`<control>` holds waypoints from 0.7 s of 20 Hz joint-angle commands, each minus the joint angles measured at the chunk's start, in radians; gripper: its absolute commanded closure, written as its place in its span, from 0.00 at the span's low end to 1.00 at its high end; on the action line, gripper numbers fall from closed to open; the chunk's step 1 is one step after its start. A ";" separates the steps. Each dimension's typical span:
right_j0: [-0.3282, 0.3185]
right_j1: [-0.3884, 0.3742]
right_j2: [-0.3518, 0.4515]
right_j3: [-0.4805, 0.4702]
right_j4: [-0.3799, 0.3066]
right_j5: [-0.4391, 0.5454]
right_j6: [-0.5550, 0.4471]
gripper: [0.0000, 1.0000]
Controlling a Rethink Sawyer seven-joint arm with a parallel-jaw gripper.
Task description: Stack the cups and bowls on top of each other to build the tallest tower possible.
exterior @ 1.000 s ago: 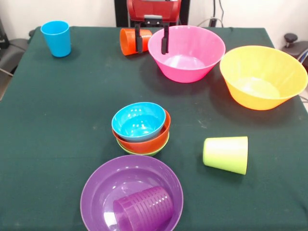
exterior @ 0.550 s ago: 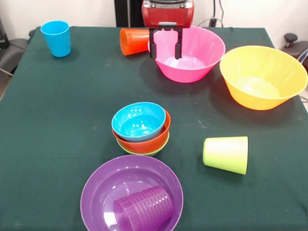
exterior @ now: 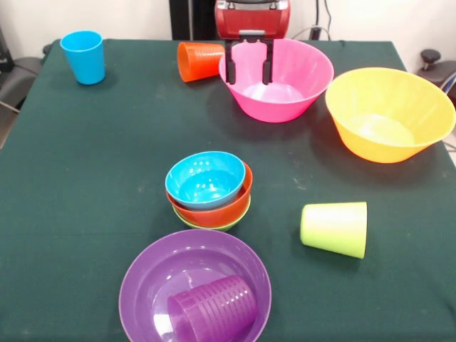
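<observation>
Okay, front view: gripper point(exterior: 249, 71) is spread wide and empty, hanging over the pink bowl point(exterior: 285, 85) at the table's 12 o'clock, near its rim facing the orange cup point(exterior: 198, 60). I'd straddle that rim wall, pinch, then carry it toward 6 o'clock onto the nested small bowls point(exterior: 209, 189), centred.

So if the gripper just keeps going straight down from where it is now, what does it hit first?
Most likely the pink bowl: the open gripper hangs over its left inner wall, though depth is hard to judge.

No legible text (anywhere)
</observation>
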 commanded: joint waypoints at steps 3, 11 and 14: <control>-0.056 0.058 0.034 0.113 -0.071 -0.057 0.133 0.00; -0.092 0.091 0.001 0.126 -0.123 -0.086 0.112 0.00; -0.107 0.119 0.000 0.122 -0.139 -0.102 0.117 0.00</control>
